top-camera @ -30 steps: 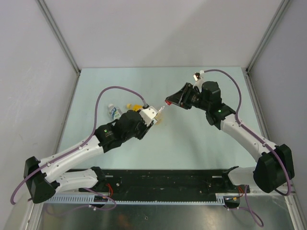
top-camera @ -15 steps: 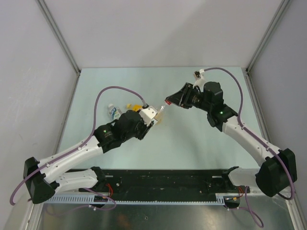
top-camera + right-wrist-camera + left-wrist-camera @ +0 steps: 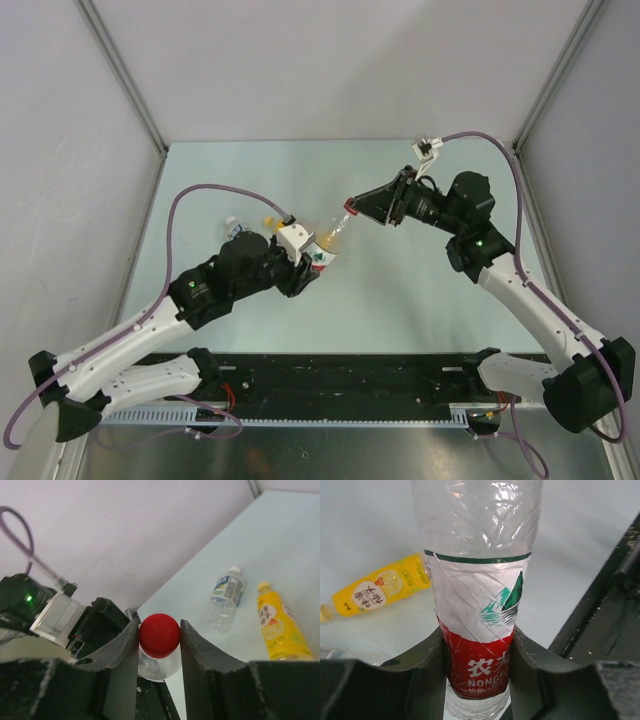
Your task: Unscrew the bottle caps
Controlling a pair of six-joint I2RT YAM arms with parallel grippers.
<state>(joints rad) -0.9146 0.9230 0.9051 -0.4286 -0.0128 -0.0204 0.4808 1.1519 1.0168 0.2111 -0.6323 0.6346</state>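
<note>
My left gripper [image 3: 315, 262] is shut on the red-labelled lower body of the slim clear bottle [image 3: 331, 243], held tilted above the table; the label fills the left wrist view [image 3: 479, 610], with the gripper [image 3: 477, 672] clamped round it. My right gripper [image 3: 351, 208] is shut on the bottle's red cap [image 3: 159, 633], which sits on the neck between the fingers [image 3: 127, 645]. The yellow bottle [image 3: 277, 625] with its yellow cap [image 3: 263, 586] and the short clear bottle [image 3: 225, 600] lie on the table beyond.
The yellow bottle [image 3: 375, 587] lies on its side left of the held bottle. In the top view the short clear bottle [image 3: 233, 228] and a bit of yellow [image 3: 268, 217] show behind my left arm. The black base rail [image 3: 340, 375] runs along the near edge.
My left arm has risen and turned, so the held bottle's label now shows. My right wrist has risen and turned, still on the cap.
</note>
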